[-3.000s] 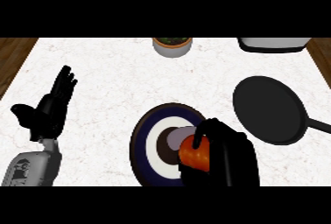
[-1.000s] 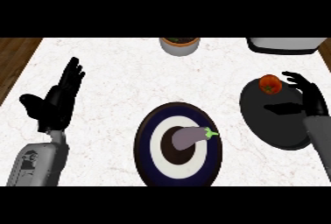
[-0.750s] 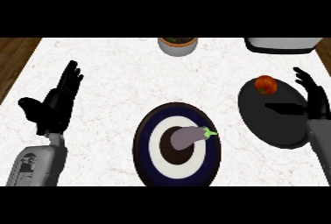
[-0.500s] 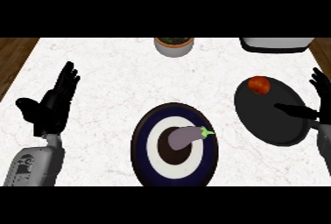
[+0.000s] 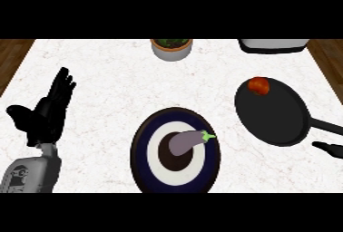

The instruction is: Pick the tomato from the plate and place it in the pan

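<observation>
- Head view, task object: the small round red tomato [image 5: 258,85] lies inside the black round frying pan [image 5: 271,113], at the pan's far edge. It touches no hand.
- Head view, pan: the pan sits on the white marbled tabletop [image 5: 107,72] at the right, with its black handle running toward the right edge of the view.
- Head view, plate: the dark blue round plate with a white ring and dark centre [image 5: 175,152] sits at the middle, near the lower edge. A purple eggplant with a green stem [image 5: 185,141] lies on it, stem end pointing toward the pan.
- Head view, right hand [image 5: 330,148]: only a black tip shows at the right edge, just below the pan handle. Whether its fingers are spread or curled cannot be told.
- Head view, left hand [image 5: 46,113]: resting at the left, fingers straight and pointing up, thumb held apart, holding nothing.
- Head view, background: a grey pot holding green leaves [image 5: 172,47] and a white and black appliance [image 5: 273,44] stand at the far edge.
- Change from half a second ago: the right hand has withdrawn from over the pan toward the right edge; the tomato has stayed in the pan.
</observation>
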{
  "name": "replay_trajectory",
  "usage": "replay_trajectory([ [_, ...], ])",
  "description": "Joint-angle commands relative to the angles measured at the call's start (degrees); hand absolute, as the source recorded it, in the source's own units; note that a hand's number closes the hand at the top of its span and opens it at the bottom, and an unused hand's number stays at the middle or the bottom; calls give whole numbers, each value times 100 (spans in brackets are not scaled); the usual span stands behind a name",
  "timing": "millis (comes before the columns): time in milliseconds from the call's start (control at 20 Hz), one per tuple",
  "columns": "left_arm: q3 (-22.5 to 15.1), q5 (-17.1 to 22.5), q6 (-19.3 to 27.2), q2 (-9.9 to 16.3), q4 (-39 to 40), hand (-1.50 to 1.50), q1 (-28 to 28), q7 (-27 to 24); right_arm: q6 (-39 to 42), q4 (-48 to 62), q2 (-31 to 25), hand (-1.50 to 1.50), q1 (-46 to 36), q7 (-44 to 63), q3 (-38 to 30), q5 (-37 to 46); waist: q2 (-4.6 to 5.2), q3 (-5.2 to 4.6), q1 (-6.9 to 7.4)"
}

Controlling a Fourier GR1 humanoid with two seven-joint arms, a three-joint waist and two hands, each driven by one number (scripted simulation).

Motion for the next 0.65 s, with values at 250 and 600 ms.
replay_trajectory([
  [250, 67, 80, -104, 120, -156, 0, -59, 176, 1155, -2730, 337, -150, 2489, 192, -239, -900, 19, -4, -6],
  [600, -22, 36, -84, -20, -124, 0, -41, 55, 1008, -5511, 1116, -150, 3805, 1679, -229, -1232, 60, 7, 134],
])
